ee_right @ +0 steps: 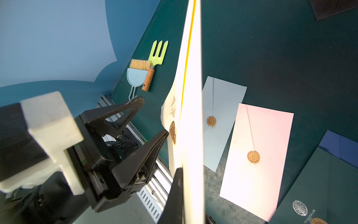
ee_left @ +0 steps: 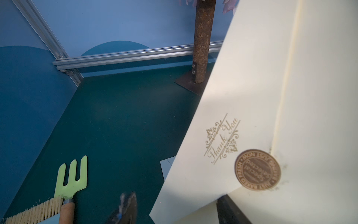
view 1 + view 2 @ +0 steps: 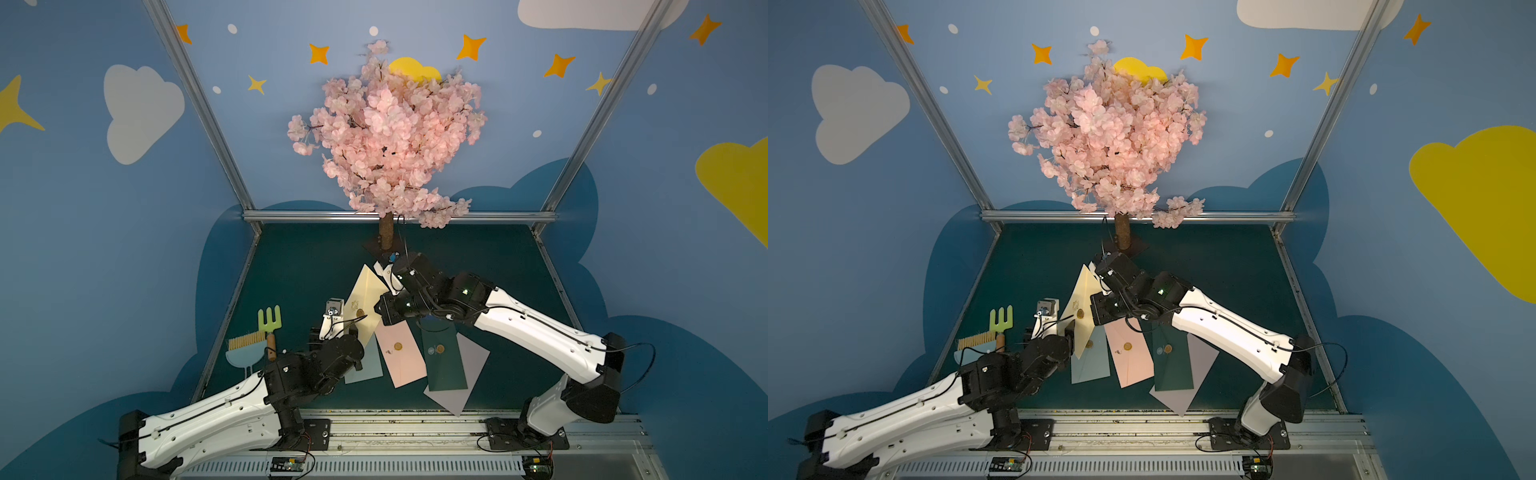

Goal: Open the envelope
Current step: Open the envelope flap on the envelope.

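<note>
The cream envelope (image 3: pixel 368 291) is held up on edge above the middle of the tabletop (image 3: pixel 299 257), w/ its long axis running approx. 12 to 6 o'clock in both top views. Its 3 o'clock side is pinched by the right tool (image 1: pixel 188 194), which is pressed together on the paper. The left tool (image 1: pixel 153 116) is seen at the envelope's 9 o'clock side, spread, w/ nothing gripped; one fingertip is placed just beside the seal (image 2: pixel 257 170). The flap (image 2: pixel 222 116) is judged not yet opened, as its tip is stuck down by the seal. Step in hand: prob. lining up on the flap edge. Next, a finger should be slid under the flap beside the seal, then the flap nipped and peeled off gently, since the paper could be torn. Other envelopes, e.g. the pink one (image 3: pixel 401 353), are lying flat at approx. 5 o'clock.
</note>
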{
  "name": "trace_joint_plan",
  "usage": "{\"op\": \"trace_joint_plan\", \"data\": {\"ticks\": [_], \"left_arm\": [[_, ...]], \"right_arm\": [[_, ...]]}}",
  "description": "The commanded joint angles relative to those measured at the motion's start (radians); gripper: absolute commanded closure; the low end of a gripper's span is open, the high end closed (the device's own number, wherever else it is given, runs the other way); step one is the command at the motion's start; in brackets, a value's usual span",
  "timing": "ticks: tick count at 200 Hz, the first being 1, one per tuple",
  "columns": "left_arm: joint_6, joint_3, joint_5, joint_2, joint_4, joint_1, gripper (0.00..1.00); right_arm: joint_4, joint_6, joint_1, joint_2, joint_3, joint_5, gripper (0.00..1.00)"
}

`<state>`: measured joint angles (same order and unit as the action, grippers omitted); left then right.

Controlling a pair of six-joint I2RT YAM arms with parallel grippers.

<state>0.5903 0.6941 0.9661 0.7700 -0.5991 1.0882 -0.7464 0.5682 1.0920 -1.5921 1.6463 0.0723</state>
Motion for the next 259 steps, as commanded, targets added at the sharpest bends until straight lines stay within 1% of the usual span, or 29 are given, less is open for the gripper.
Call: {"op": "trace_joint_plan", "data": {"ticks": [1, 155, 259], "left_arm": [[-0.004, 0.028, 0.051, -0.023, -0.003, -0.008, 0.34], [-0.004, 0.019, 0.06, -0.103, -0.057, -0.045, 0.34], [-0.01, 0.017, 0.051, -0.124, -0.066, -0.076, 0.34]], "right_arm": [[-0.068, -0.012, 0.013, -0.016, 0.017, 0.025, 1.0], [-0.09, -0.026, 0.042, -0.023, 0.018, 0.039, 1.0], [-0.106, -0.031, 0.061, -0.019, 0.014, 0.041, 1.0]]}}
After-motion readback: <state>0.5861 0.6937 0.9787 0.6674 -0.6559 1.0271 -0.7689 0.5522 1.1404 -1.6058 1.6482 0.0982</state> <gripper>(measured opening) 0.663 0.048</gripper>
